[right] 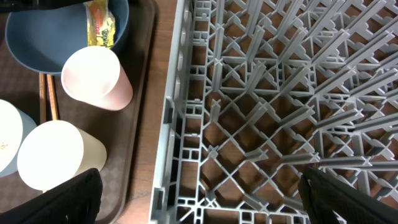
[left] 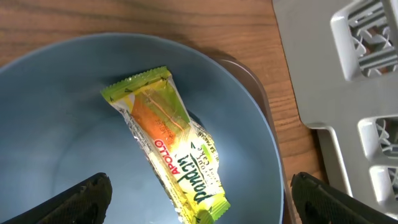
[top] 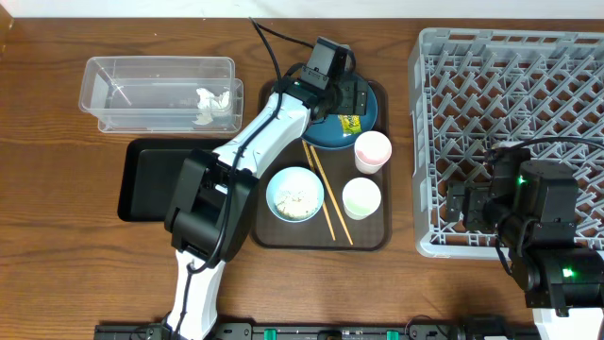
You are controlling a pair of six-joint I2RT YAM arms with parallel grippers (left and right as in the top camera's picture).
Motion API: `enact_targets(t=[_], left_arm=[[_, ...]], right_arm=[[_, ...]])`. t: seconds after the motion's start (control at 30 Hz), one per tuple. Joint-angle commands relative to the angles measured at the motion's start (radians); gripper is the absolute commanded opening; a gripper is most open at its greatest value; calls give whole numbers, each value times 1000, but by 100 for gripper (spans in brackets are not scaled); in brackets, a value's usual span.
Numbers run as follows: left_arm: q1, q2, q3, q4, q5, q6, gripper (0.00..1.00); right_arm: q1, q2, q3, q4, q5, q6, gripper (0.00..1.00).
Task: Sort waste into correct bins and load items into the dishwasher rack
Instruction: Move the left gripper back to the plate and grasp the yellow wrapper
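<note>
Left gripper (left: 208, 205) hangs wide open, empty, over the snack wrapper (left: 168, 143) on the dark blue plate (left: 62, 124); the flat foil may slip from closing fingers; right gripper (right: 199, 199) also open, empty.

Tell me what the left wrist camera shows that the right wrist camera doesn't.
Only the left wrist view shows the whole snack wrapper with its printed lettering, lying flat on the blue plate. Only the right wrist view shows the pink cup, the pale green cup, the chopsticks and the edge of the bowl. Both show the plate, the wrapper, part of the grey rack and the brown tray.
</note>
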Motion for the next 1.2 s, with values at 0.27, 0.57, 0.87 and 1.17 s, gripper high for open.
enact_targets(t=[0.27,0.57,0.87,1.17], left_arm=[[-4,59,-13,-7,-14,-74,97],[-6,84,-14,-7,-33,-74,96],[-30,85,-29,-2,-91,-74,93],[-41,121,-30,0,-92,-74,93]], right_arm=[[5,-5,22,-9,-4,5,99],[5,-5,22,-8,-3,5,99],[5,-5,22,-10,-4,5,99],[5,-5,22,-13,-4,5,99]])
